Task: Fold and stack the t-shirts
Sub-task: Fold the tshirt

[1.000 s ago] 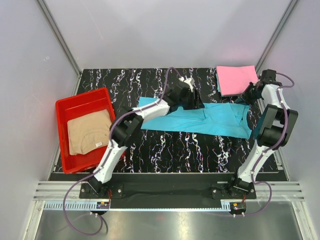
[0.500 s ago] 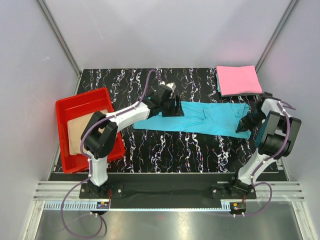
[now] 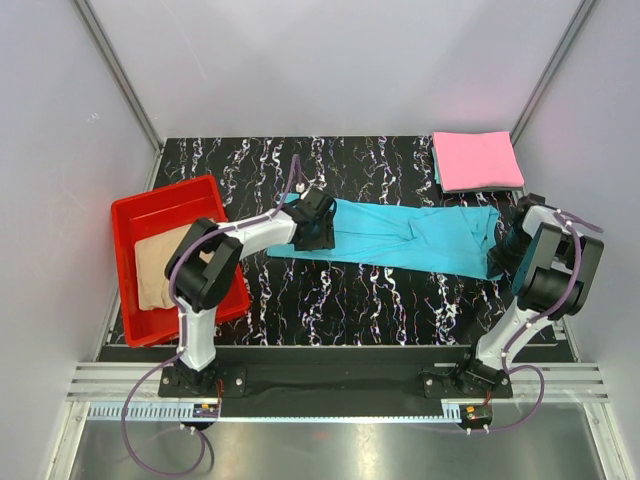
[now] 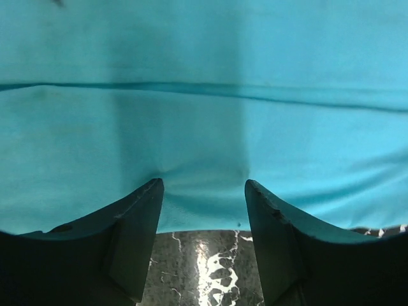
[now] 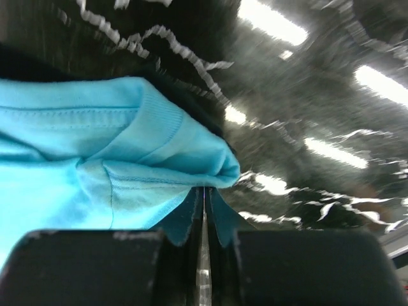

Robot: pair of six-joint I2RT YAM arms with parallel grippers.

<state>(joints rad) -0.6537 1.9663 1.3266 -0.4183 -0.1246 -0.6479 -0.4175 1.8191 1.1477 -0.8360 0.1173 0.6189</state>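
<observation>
The turquoise t-shirt (image 3: 410,235) lies as a long band across the middle of the black marbled table. My left gripper (image 3: 318,222) is at its left end. In the left wrist view it (image 4: 202,188) is open, with both fingertips resting on the cloth (image 4: 204,115) just inside its near edge. My right gripper (image 3: 503,252) is at the shirt's right end. In the right wrist view it (image 5: 204,190) is shut on a folded edge of the turquoise cloth (image 5: 95,166). The pink t-shirt (image 3: 476,160) lies folded at the back right. The tan t-shirt (image 3: 172,262) lies in the red tray.
The red tray (image 3: 165,195) stands at the table's left edge. White walls and metal posts close in the table on three sides. The right arm's elbow (image 3: 550,265) is close to the right wall.
My left gripper has slid left along the turquoise shirt from its middle to its left end. My right gripper has come from beside the pink shirt down to the turquoise shirt's right end.
</observation>
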